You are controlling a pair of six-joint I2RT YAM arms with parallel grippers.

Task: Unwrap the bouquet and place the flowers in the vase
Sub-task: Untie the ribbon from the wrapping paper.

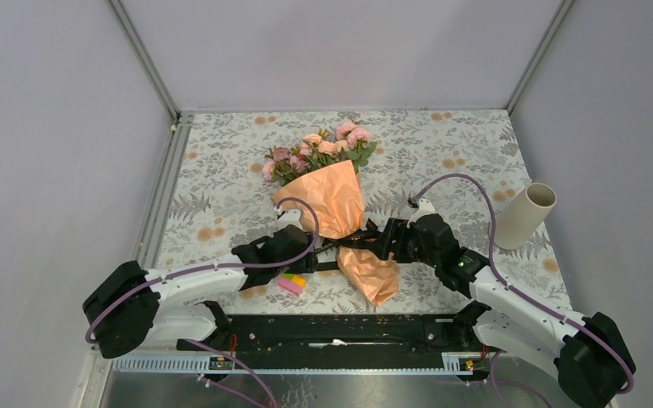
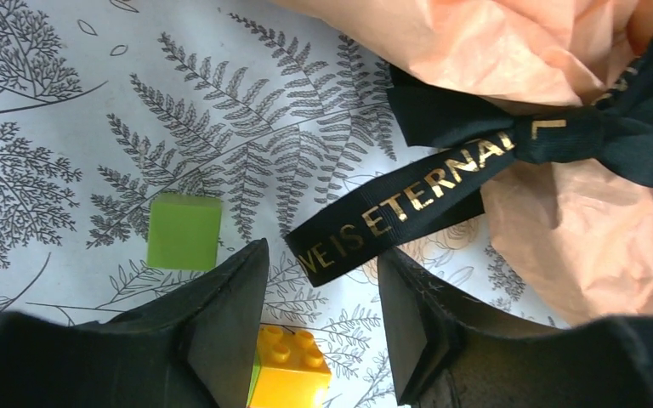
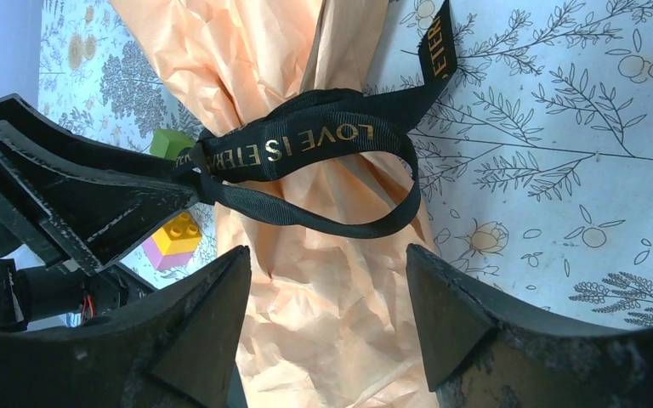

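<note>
Jaws of left gripper (image 2: 323,285) parted, black gold-lettered ribbon (image 2: 408,204) tail between them, unpinched | right gripper (image 3: 327,285) jaws wide, empty | orange crinkled-paper bouquet (image 1: 332,204) lying mid-table, tied | pink and peach roses (image 1: 319,149) at far end | cream cylindrical vase (image 1: 523,217) right.

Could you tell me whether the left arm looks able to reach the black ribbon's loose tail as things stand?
Probably yes: the ribbon tail lies flat right between the open fingers of the left pincer, with nothing covering it.
</note>
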